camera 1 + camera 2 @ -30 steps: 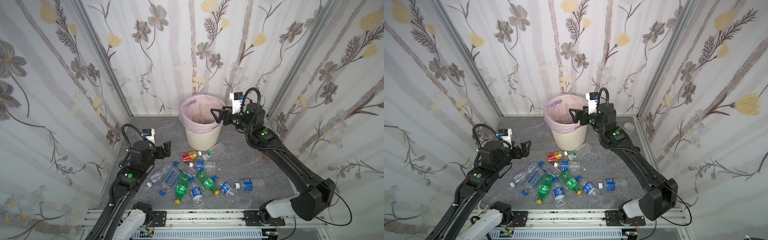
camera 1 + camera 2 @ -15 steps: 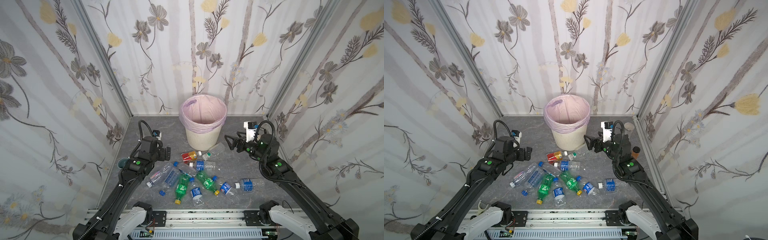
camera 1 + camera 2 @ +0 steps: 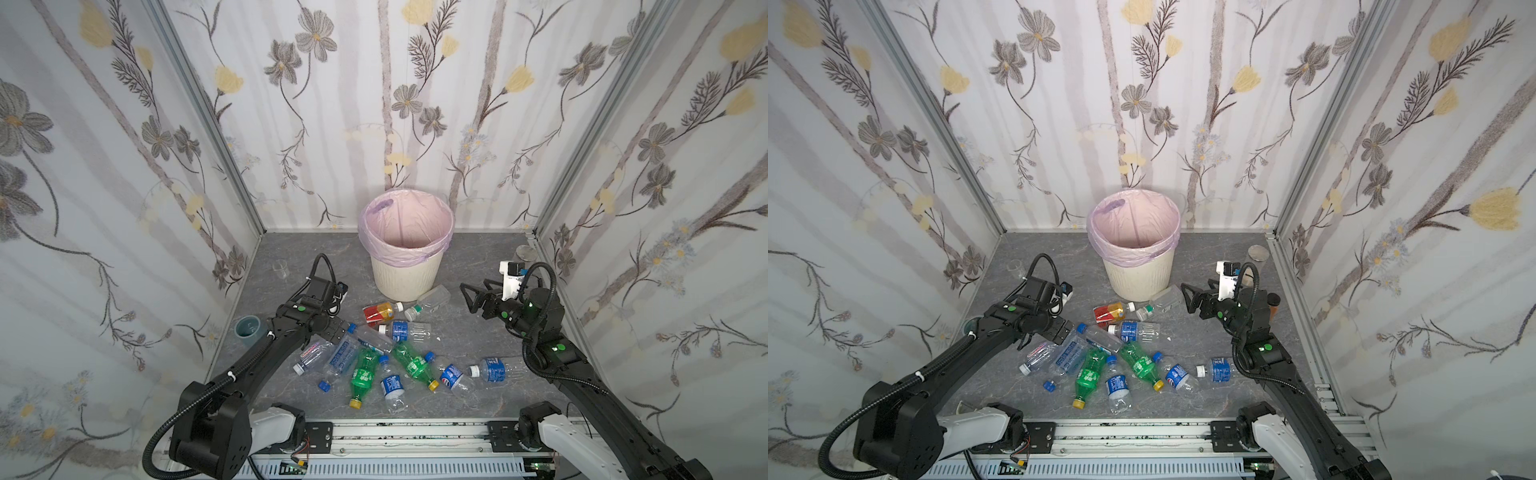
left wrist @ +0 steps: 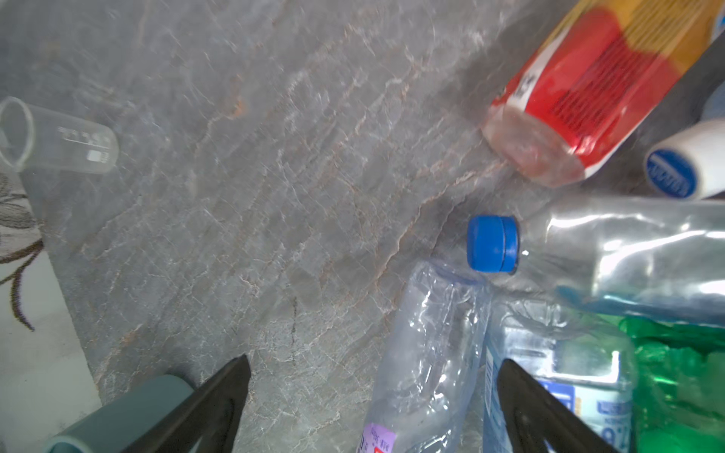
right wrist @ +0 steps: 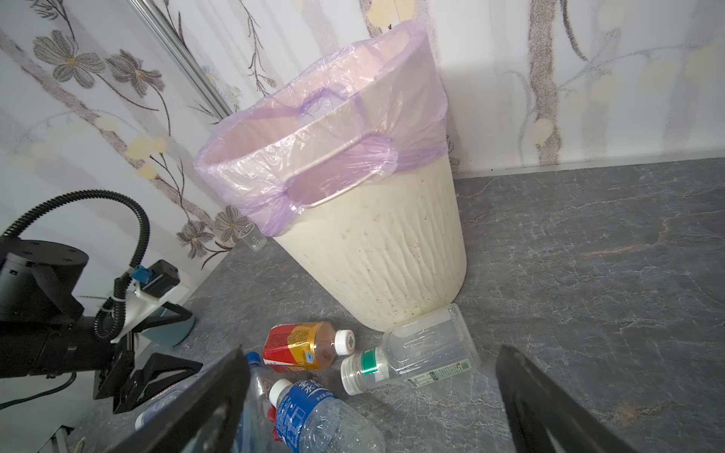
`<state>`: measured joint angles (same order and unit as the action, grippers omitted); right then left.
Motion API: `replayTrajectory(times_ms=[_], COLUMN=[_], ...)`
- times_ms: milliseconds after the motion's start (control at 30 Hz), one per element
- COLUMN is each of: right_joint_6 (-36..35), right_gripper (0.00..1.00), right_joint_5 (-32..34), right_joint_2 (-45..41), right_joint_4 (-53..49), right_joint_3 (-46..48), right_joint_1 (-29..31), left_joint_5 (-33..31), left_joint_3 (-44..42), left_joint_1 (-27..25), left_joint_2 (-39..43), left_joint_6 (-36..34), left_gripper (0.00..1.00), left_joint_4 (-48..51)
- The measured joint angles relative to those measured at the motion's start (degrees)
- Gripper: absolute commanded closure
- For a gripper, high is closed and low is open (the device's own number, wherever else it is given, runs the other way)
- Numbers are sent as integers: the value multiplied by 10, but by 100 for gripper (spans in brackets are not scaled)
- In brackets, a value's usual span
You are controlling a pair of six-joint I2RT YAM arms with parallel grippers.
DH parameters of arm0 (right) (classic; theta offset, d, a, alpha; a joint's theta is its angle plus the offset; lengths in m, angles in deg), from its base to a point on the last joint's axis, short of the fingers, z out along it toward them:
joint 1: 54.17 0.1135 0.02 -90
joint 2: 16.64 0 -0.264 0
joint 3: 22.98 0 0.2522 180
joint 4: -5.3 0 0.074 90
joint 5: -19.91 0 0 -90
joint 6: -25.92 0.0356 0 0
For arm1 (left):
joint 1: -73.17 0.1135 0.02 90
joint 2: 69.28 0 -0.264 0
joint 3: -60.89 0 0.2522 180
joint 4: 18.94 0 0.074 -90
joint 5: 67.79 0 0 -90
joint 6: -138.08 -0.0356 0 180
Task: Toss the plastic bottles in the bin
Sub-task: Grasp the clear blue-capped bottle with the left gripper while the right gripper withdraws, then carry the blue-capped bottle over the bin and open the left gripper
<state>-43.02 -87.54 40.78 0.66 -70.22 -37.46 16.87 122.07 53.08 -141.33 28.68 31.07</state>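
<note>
The left gripper (image 4: 374, 362) is held wide open and empty, low over the left edge of the plastic bottles (image 3: 390, 357); only in the left wrist view is a crushed clear bottle (image 4: 427, 353) seen between its fingers. The right gripper (image 3: 467, 296) is also spread wide and empty, right of the bin (image 3: 405, 278), which is stood far in the middle. The bottles are piled on its near side. Bare floor (image 3: 490, 257) is left on the right. A blue-grey cup (image 3: 249, 330) is tucked by the left wall.
</note>
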Motion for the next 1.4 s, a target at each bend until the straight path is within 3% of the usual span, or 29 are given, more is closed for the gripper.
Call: replayTrajectory(times_ms=[433, 533, 633, 767, 967, 1400], right_joint_6=[-7, -11, -14, -21, -23, -23], right_gripper=[2, 2, 2, 2, 2, 4], right_joint_5=[-4, -5, -6, -6, -4, 5], right_joint_2=[3, 2, 0, -6, -9, 19], right_joint_4=[14, 14, 13, 10, 5, -21], right_joint_3=[6, 6, 6, 6, 6, 18], right_joint_1=[-12, -14, -17, -22, -24, -25], left_joint_5=[9, 5, 2, -1, -16, -29], left_joint_3=[-2, 17, 46, 59, 48, 105], left_joint_1=[-8, -12, -12, -12, -10, 12], left_joint_2=[-125, -178, -220, -239, -173, 155], left_joint_6=[-15, -14, -11, 1, 2, 71], left_gripper=[18, 28, 48, 53, 55, 55], left_joint_4=[9, 9, 13, 15, 2, -42])
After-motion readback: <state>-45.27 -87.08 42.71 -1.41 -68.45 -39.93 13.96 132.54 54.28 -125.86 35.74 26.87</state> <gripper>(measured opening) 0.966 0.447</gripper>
